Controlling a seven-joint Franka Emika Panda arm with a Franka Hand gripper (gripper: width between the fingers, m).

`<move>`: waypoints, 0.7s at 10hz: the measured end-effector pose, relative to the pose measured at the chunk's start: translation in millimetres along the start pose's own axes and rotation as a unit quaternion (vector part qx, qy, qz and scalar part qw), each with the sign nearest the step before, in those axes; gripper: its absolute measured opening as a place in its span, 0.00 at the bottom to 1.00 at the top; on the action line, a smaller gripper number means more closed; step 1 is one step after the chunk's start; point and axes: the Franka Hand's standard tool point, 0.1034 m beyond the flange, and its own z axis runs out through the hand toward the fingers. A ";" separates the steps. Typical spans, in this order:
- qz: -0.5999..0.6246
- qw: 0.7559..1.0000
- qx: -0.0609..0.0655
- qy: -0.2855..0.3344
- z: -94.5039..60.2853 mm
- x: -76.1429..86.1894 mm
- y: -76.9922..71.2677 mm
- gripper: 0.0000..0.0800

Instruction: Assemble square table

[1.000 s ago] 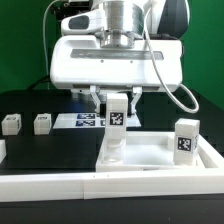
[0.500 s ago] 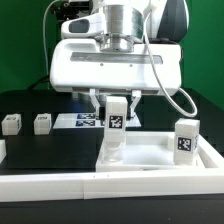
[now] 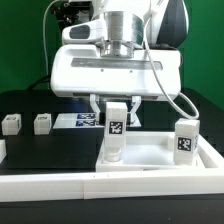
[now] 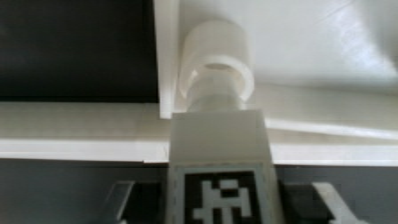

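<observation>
My gripper (image 3: 116,108) is shut on a white tagged leg post (image 3: 116,128) and holds it upright. The post's lower end meets the near-left corner of the white square table slab (image 3: 150,165). In the wrist view the held leg post (image 4: 221,150) runs from between my gripper (image 4: 221,205) down onto a rounded corner socket (image 4: 217,68) of the slab (image 4: 329,110). The dark fingers (image 4: 128,200) press on both sides of the tag. A second leg post (image 3: 185,141) stands upright at the slab's right corner.
Two small white leg posts (image 3: 11,124) (image 3: 42,123) lie on the black worktop at the exterior view's left. The marker board (image 3: 80,120) lies to the right of them. A white rail (image 3: 60,185) runs along the front edge.
The gripper and the held leg post have sunk slightly toward the slab. The other parts have not moved.
</observation>
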 end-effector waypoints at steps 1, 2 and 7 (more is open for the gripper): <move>-0.001 1.000 -0.001 -0.002 2.0 -2.5 0.3 0.36; -0.001 1.000 -0.002 0.002 3.3 -3.0 0.5 0.36; -0.007 1.000 -0.004 0.017 9.4 -7.0 -4.1 0.36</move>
